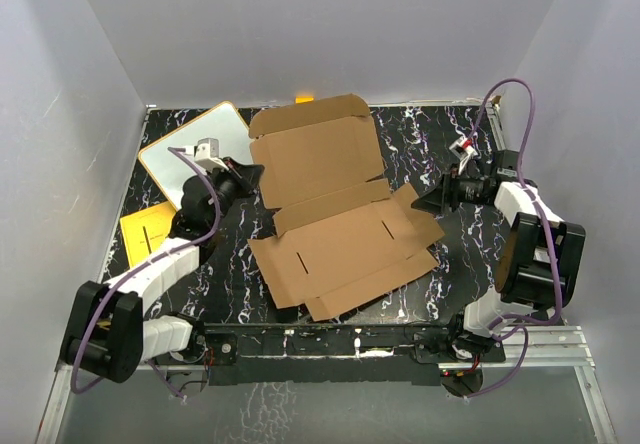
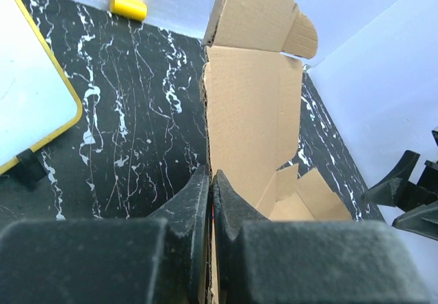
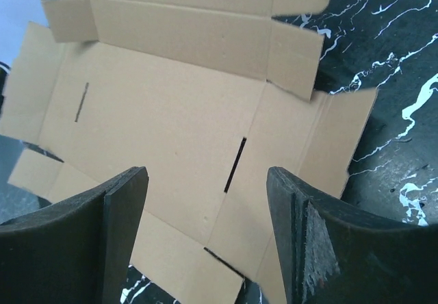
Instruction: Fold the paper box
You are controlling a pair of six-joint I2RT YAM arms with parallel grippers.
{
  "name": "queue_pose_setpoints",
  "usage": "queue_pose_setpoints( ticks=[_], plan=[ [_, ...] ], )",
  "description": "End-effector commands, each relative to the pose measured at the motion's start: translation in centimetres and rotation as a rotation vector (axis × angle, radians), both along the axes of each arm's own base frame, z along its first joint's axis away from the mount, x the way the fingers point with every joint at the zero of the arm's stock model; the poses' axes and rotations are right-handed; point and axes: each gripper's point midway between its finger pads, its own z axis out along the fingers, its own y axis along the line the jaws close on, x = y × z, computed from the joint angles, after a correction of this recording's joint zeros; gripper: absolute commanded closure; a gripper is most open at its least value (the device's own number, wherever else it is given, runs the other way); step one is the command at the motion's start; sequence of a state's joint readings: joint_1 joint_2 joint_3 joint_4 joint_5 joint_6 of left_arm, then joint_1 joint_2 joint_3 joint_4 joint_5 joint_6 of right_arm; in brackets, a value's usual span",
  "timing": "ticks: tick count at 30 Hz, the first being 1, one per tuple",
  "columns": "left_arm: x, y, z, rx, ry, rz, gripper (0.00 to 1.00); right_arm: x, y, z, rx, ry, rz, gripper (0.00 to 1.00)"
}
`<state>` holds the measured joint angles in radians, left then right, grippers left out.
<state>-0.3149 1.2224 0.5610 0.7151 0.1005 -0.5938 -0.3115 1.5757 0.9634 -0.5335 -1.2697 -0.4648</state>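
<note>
Black table bears the paper box, left jaws clamping it, right jaws agape.

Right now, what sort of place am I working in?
Probably a lab test booth, not a home or workshop: plain white walls enclose a black marbled tabletop, with a cardboard box and a whiteboard on it.

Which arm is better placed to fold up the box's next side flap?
Right, probably. The right gripper is open and hovers over the paper box beside its right-hand flap, while the left gripper is shut on the lid panel edge.
</note>
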Motion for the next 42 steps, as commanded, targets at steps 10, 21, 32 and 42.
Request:
queue_pose_setpoints(
  ticks=[10,21,32,42],
  plan=[
    [-2.9,0.4,5.0,-0.017,-0.238,-0.051,1.0,6.7,2.7,3.4,-0.183,-0.359,0.036,0.21],
    [-5.1,-1.0,7.4,-0.006,-0.378,-0.169,1.0,13.1,3.9,10.5,-0.04,-0.537,0.028,0.08],
    [-5.8,-1.9,8.9,-0.036,-0.423,-0.232,1.0,15.2,5.2,7.4,0.062,-0.366,0.1,0.09],
    [-6.0,-2.2,9.5,-0.051,-0.432,-0.253,1.0,15.6,7.4,6.9,0.143,-0.312,0.193,0.16]
  ],
)
